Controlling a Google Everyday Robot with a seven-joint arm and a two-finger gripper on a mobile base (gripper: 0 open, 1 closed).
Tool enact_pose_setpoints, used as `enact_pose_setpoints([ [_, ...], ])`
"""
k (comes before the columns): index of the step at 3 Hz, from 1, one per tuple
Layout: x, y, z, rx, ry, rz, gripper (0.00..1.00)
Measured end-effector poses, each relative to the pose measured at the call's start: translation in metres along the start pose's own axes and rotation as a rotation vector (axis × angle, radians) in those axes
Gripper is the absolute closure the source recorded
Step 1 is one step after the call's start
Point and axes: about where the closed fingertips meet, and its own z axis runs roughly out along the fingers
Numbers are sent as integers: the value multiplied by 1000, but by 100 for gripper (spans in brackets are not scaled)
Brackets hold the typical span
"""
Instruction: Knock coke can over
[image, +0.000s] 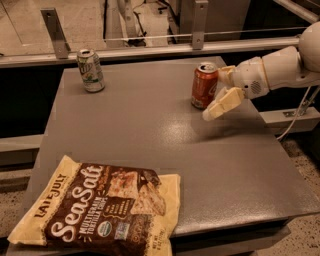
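Note:
The coke can (204, 85) is red-orange with a silver top and stands upright at the back right of the grey table (150, 145). My gripper (216, 95) reaches in from the right on a white arm and sits right beside the can's right side. Its fingers are open. The near cream finger (222, 103) points down-left just in front of the can's base. The far finger (226, 75) is level with the can's top. I cannot tell whether either finger touches the can.
A pale green-and-white can (90, 70) stands upright at the back left. A brown and cream Sea Salt chips bag (102, 209) lies flat at the front left edge. A metal rail (150, 50) runs behind the table. A white cable (295, 120) hangs at the right.

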Motion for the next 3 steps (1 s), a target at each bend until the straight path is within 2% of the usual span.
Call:
enact_pose_setpoints([
  [1, -32, 28, 20, -79, -79, -35, 0],
  [2, -63, 49, 27, -130, -141, -82, 0],
  [3, -81, 61, 29, -157, -176, -108, 0],
])
